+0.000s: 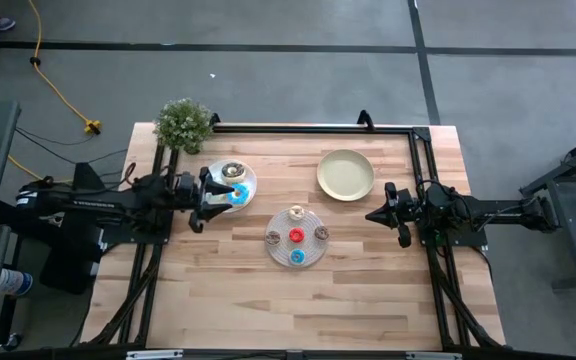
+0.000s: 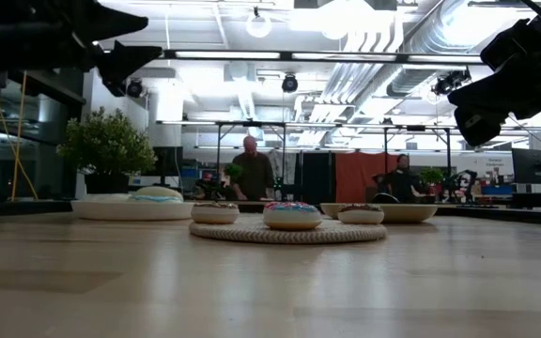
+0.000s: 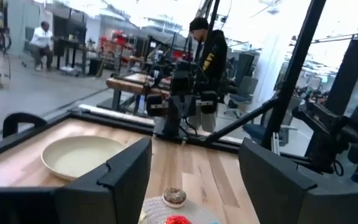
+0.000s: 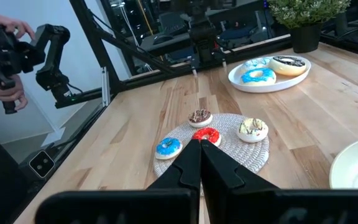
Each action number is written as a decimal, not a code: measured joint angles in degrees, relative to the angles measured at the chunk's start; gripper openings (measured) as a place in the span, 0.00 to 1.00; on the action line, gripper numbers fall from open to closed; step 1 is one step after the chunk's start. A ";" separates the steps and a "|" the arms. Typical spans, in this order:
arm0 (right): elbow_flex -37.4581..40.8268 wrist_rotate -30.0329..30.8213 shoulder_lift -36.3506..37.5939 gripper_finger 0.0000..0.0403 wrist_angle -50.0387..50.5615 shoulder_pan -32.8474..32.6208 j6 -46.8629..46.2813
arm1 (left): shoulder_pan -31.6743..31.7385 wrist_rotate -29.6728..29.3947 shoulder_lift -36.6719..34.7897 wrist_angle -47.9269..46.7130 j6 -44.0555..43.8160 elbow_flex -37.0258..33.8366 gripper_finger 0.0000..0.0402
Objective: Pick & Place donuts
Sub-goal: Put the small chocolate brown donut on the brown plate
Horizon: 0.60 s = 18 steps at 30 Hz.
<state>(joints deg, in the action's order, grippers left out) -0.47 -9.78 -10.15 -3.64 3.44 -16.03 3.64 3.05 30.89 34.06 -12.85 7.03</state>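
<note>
Wooden table point(image 1: 368, 290) bordered along its far edge and both sides by a black metal frame point(image 1: 308, 127). A potted green plant point(image 1: 183, 124) is set at the far left corner. A white plate point(image 1: 251, 182) is placed just beside the plant, a yellow-green plate point(image 1: 345, 175) well apart from it to the right, and a round pale grey spiral-patterned mat point(image 1: 311, 254) nearer the table's middle. A yellow cable point(image 1: 56, 90) is laid across the grey floor. 2 persons point(image 2: 253, 172) point(image 2: 401, 178) are seen in the room behind.
</note>
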 joint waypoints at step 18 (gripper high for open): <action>0.00 0.00 0.00 0.00 0.00 0.00 0.00 | 0.07 2.03 -9.37 3.28 3.61 -5.75 0.58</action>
<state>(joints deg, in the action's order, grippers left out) -0.47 -9.78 -10.15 -3.64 3.45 -16.04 3.70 5.08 21.53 37.34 -9.23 1.28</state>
